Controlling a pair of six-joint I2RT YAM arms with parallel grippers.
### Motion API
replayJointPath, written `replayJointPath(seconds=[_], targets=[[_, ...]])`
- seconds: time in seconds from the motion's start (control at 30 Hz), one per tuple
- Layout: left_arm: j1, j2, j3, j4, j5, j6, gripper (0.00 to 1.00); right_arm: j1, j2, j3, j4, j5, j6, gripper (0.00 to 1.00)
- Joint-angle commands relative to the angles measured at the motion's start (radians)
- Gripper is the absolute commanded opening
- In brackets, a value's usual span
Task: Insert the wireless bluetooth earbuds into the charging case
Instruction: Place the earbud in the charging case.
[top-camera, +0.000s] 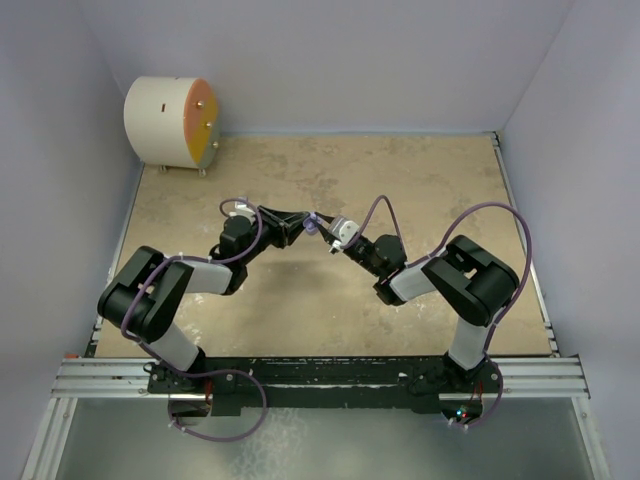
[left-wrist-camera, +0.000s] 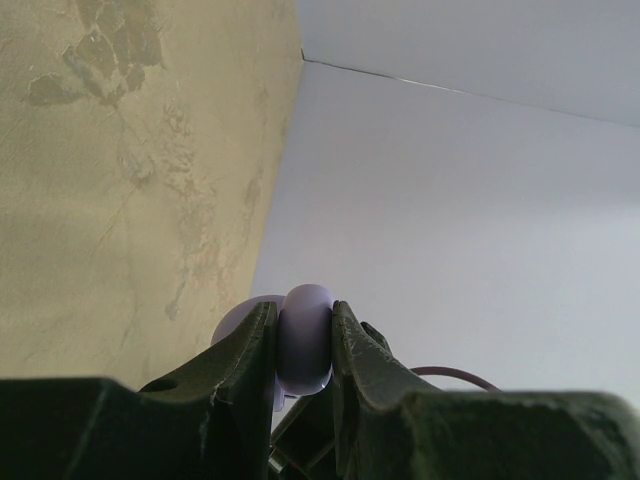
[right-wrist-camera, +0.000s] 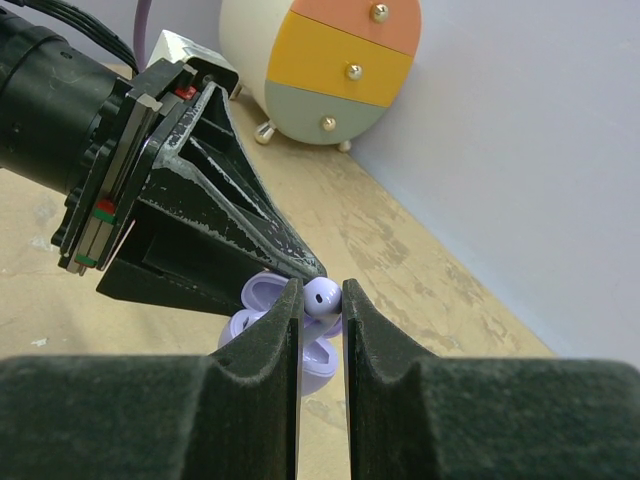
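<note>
My left gripper (top-camera: 311, 222) is shut on an open lilac charging case (left-wrist-camera: 305, 338) and holds it above the table's middle. In the right wrist view the case (right-wrist-camera: 255, 295) shows its raised lid and hollow base just past my right fingers. My right gripper (right-wrist-camera: 321, 300) is shut on a lilac earbud (right-wrist-camera: 323, 297), bud end up, directly over the open case. The two grippers meet tip to tip in the top view, the right gripper (top-camera: 332, 237) just right of the left one. The left gripper's fingertips (right-wrist-camera: 300, 262) touch the case from the left. No white earbuds are in view.
A round cream cabinet (top-camera: 170, 122) with orange, yellow and grey-green drawers (right-wrist-camera: 330, 60) stands at the back left corner. Pale walls (left-wrist-camera: 450, 200) close in the tan table (top-camera: 400, 180) on three sides. A metal rail (top-camera: 320, 378) runs along the near edge.
</note>
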Motion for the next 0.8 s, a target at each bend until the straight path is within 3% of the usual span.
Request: replayJointPath(seconds=[0.0,0.77], targets=[[-0.004,-0.045,0.022,0.037,0.007,0.005,0.0,0.004,0.004,0.021,0.809,0.009,-0.018,0.0],[-0.005,-0.069,0.027,0.028,-0.014,-0.005,0.0,0.003,-0.013,-0.015,0.796,0.017,-0.025,0.0]])
